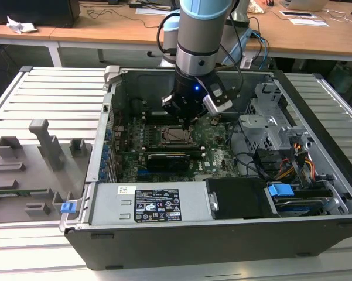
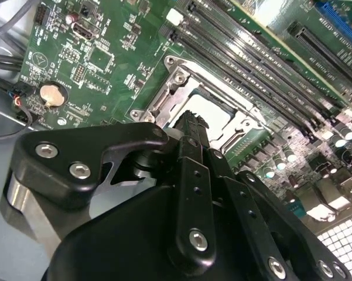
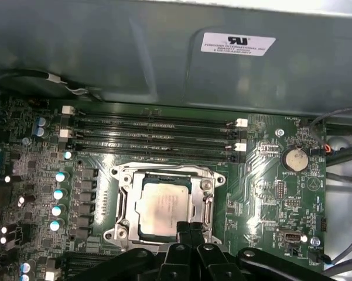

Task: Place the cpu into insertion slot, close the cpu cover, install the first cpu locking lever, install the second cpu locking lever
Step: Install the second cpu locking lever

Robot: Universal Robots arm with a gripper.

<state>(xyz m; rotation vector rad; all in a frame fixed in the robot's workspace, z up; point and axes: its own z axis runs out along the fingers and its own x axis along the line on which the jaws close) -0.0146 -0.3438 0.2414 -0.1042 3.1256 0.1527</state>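
The cpu [image 3: 163,206], pale silver-grey, lies flat in the insertion slot [image 1: 166,136] on the green board. Around it the cpu cover [image 3: 127,198], a silver frame, lies down flat, and the chip shows through its window [image 2: 218,112]. My gripper [image 3: 190,229] is shut with nothing between its black fingers. The tips hang low over the socket's edge. Whether they touch the frame I cannot tell. In the exterior view my gripper [image 1: 184,121] reaches down into the open computer case, just behind the socket.
A long black card [image 1: 167,159] sits in front of the socket. The power supply [image 1: 137,205] fills the case's near side. A metal drive cage [image 1: 269,123] and cables [image 1: 293,164] stand at the exterior view's right. A grey fixture tray [image 1: 29,170] lies outside at the left.
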